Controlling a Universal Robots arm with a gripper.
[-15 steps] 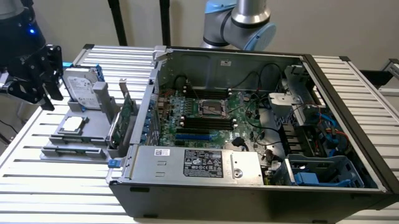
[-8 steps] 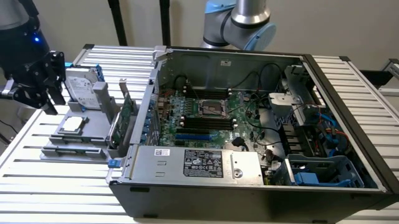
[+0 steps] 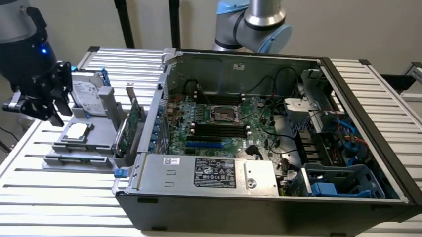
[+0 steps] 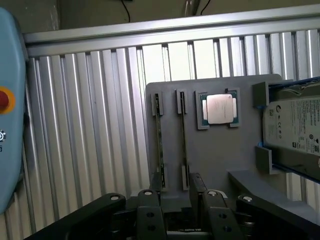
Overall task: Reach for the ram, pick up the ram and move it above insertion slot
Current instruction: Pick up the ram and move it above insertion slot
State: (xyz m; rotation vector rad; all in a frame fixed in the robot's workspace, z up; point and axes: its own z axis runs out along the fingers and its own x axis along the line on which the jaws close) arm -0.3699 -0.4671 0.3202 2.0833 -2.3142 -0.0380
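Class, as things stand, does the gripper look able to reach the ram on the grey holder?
Probably yes: the gripper hangs open near the grey holder, and nothing stands between it and the ram; the hard drive sits apart.

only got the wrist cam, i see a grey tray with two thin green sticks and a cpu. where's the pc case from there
Observer: The open case sits beside the tray, on the exterior view's right of it.
Operator: can you see the ram slots
Observer: Yes, the black slots lie in the middle of the motherboard and look empty.
Operator: is the gripper down on a stick
Observer: No, the gripper hangs open above the tray's end on the exterior view's left, apart from the ram sticks.
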